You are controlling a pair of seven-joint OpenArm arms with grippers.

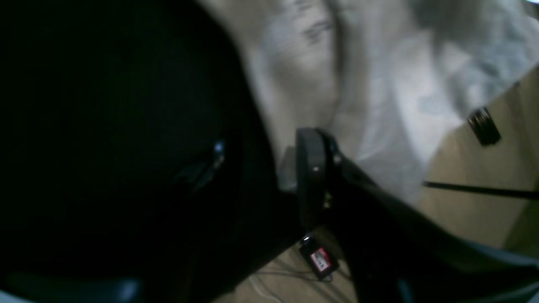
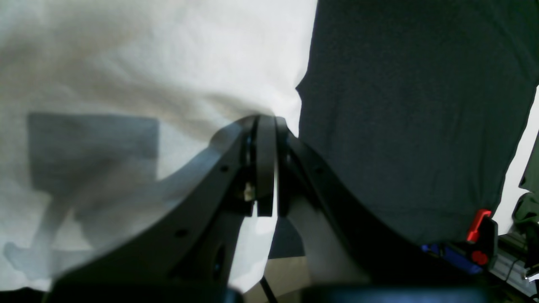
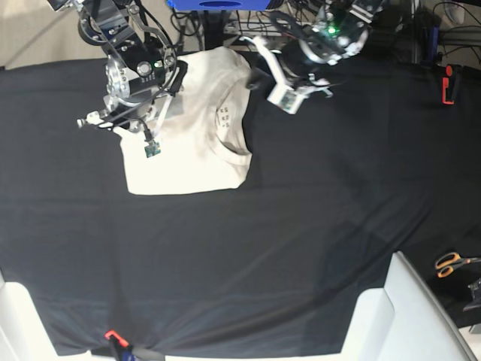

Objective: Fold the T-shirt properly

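Cream cotton, the T-shirt (image 3: 180, 162) lies on the black cloth (image 3: 225, 263), in the far part of the base view and left of its middle, with creases along its right side. Above it the right arm (image 3: 143, 68) reaches down and toward the near side, its gripper (image 2: 271, 122) angled low at the fabric; the fingers are closed together, though whether they pinch any fabric I cannot tell. Left arm (image 3: 342, 34) slants in from the far right, its gripper (image 1: 269, 139) pointing left at the shirt's far right edge, fingers parted, with no grip on the fabric visible.
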